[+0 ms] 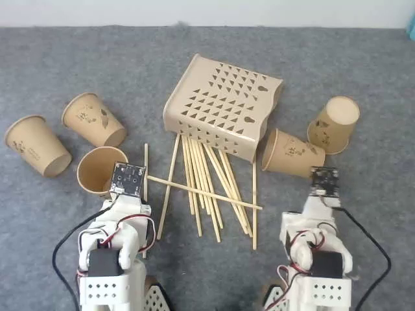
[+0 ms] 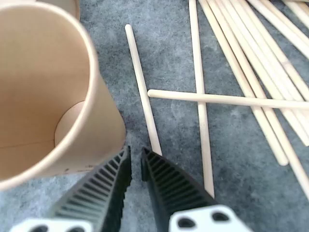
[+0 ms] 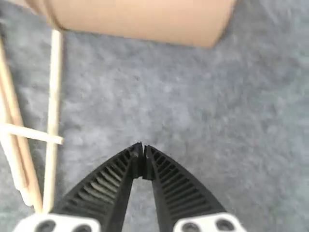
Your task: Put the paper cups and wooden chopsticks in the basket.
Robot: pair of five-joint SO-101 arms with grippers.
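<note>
the left gripper [image 2: 135, 158] sits low over the grey carpet [image 1: 363, 71], its jaws drawn almost together with nothing between them. the near end of a lone chopstick [image 2: 141, 87] slips out of sight behind one fingertip. touching the gripper's other side is an open cup [image 2: 43, 87], its rim cut off by the frame. the right gripper [image 3: 143, 159] is pinched closed on nothing over bare carpet. ahead of it lies a side-lying cup [image 3: 140, 19], of which just part of the wall is visible. farther out the chopsticks [image 1: 207, 184] fan across the carpet with one crossing stick [image 1: 204, 190] laid over them. their far ends are hidden under the basket [image 1: 224, 107], which lies tipped with a perforated face up, its opening unseen. two more cups [image 1: 94, 120] lie left of it, and a fifth cup [image 1: 334, 124] sits to its right.
</note>
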